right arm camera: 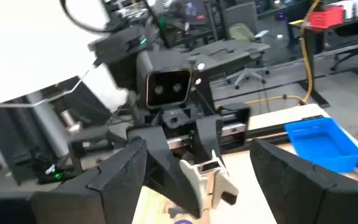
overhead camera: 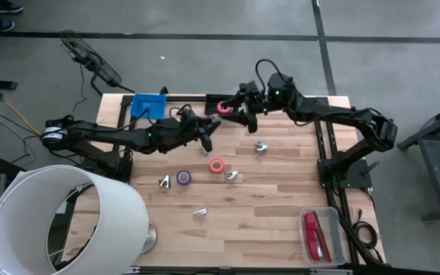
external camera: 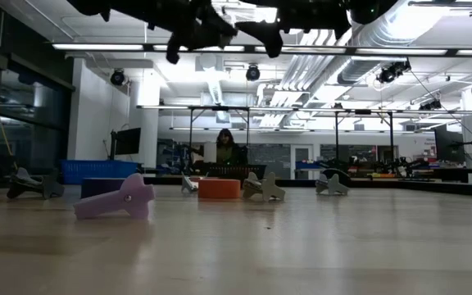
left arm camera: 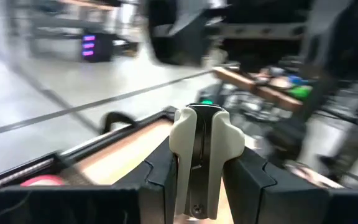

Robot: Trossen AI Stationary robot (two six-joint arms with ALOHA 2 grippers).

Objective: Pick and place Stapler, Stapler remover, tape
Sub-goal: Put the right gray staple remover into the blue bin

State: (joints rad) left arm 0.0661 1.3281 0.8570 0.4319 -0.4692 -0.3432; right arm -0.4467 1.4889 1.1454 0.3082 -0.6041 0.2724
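Staple remover passing between two robot arms above a wooden table.

The left gripper (left arm camera: 197, 180) pinches a pale staple remover (left arm camera: 202, 152) in mid-air; it looks light, stiff and slippery, best gripped across its wings. The right gripper (right arm camera: 194, 162), fingers spread wide, holds nothing. Tape rolls (overhead camera: 217, 165) lie mid-table; the red stapler (overhead camera: 314, 234) sits in a tray (overhead camera: 333, 219).

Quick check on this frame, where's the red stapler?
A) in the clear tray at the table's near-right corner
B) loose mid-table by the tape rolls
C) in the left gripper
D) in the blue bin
A: the high view shows the red stapler lying inside the clear tray at the table's near-right corner, away from both arms.
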